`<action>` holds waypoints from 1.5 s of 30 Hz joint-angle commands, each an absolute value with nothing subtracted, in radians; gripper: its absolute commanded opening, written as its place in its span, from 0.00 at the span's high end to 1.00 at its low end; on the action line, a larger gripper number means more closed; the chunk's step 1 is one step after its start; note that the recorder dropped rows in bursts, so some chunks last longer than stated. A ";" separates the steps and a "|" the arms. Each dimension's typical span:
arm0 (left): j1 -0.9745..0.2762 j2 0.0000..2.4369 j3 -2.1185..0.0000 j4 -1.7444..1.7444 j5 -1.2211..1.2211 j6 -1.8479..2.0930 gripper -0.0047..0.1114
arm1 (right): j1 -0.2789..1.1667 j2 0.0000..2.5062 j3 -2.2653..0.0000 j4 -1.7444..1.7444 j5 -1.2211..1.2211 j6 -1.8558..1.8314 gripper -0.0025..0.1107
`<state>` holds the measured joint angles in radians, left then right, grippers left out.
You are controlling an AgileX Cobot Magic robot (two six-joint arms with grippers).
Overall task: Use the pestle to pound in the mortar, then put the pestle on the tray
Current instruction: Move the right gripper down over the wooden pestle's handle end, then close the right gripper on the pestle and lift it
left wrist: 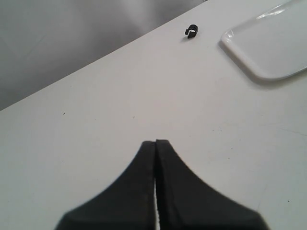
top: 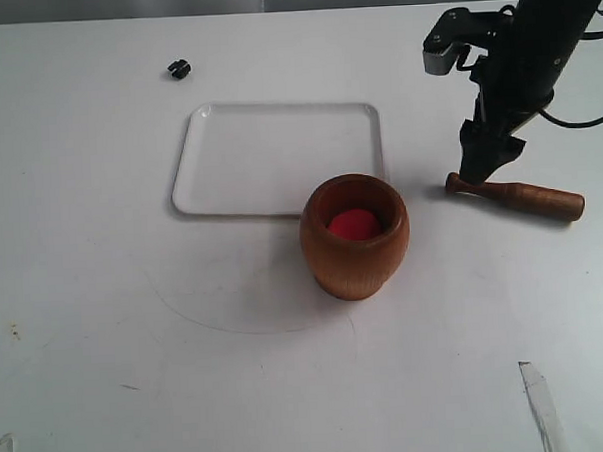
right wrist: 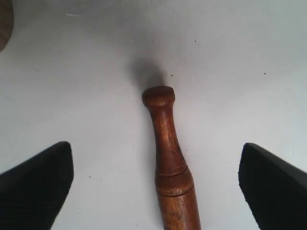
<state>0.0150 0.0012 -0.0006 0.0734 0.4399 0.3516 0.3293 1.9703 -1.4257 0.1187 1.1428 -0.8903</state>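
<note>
The reddish-brown mortar (top: pixel 354 236) stands upright near the table's middle with a red ball (top: pixel 353 224) inside it. Just behind it lies the white tray (top: pixel 229 159), with nothing on it. To the right, the dark-brown pestle (top: pixel 515 197) (right wrist: pixel 170 163) lies flat on the table, its knob end toward the mortar. My right gripper (top: pixel 481 173) (right wrist: pixel 156 177) hangs open just over the pestle's thin end, one finger on each side, not touching it. My left gripper (left wrist: pixel 156 143) is shut on nothing above bare table; the exterior view does not show it.
A small black clip (top: pixel 179 68) (left wrist: pixel 191 31) lies behind the tray at the far left. A corner of the tray (left wrist: pixel 268 48) shows in the left wrist view. A strip of clear tape (top: pixel 541 401) lies at the table's front right.
</note>
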 commanded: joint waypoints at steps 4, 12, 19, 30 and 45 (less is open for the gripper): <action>0.007 0.000 0.000 0.066 0.437 0.343 0.96 | 0.328 1.997 -1.426 0.073 1.129 -0.893 0.25; 0.007 0.000 0.000 0.066 0.437 0.343 0.96 | 0.328 2.079 -1.419 0.017 1.125 -0.904 0.33; 0.007 0.000 0.000 0.066 0.437 0.343 0.96 | 0.330 2.101 -1.410 0.008 1.111 -0.906 0.38; 0.007 0.000 0.000 0.066 0.437 0.343 0.96 | 0.330 2.101 -1.405 0.013 1.054 -0.904 0.38; 0.007 0.000 0.000 0.066 0.437 0.343 0.96 | 0.330 2.101 -1.405 0.061 1.009 -0.902 0.56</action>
